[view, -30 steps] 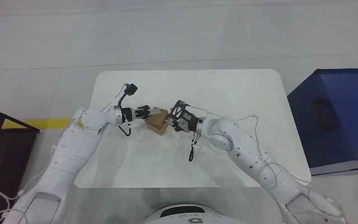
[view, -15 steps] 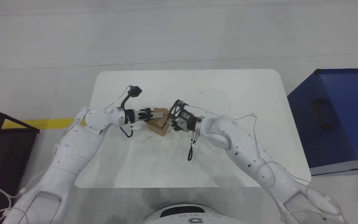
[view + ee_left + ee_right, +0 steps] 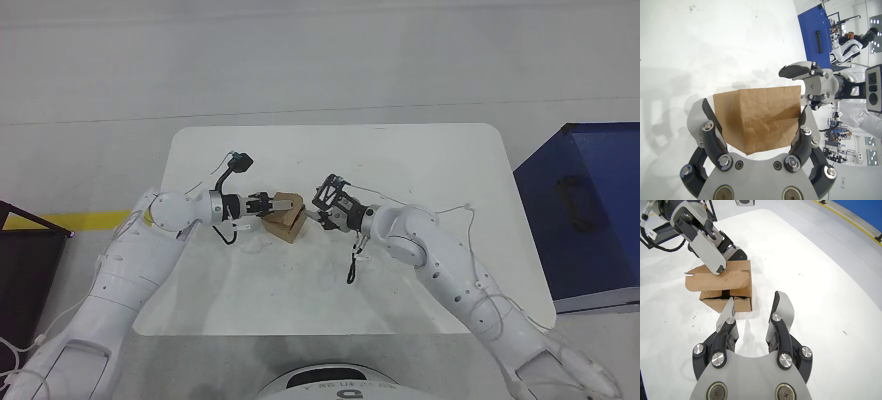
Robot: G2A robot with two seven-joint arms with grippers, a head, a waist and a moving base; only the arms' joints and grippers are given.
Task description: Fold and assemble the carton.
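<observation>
My right pincer (image 3: 753, 297) hangs open and empty, 1 fingertip at the gaping front seam of the carton (image 3: 734, 281). It sits straight ahead on the surface (image 3: 810, 285), with the left pincer (image 3: 731, 263) open at its left side.

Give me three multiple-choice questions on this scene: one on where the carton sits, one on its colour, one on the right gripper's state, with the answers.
1. Where does the carton sit?
A on the white table; B on a shelf; C in a basket.
2. What colour is the carton?
A white; B brown; C blue.
3. The right gripper is:
A shut on the carton; B shut and empty; C open and empty.

Answers:
1 A: it rests on the tabletop.
2 B: it is plain brown card.
3 C: its fingers stand apart with nothing between them.
</observation>
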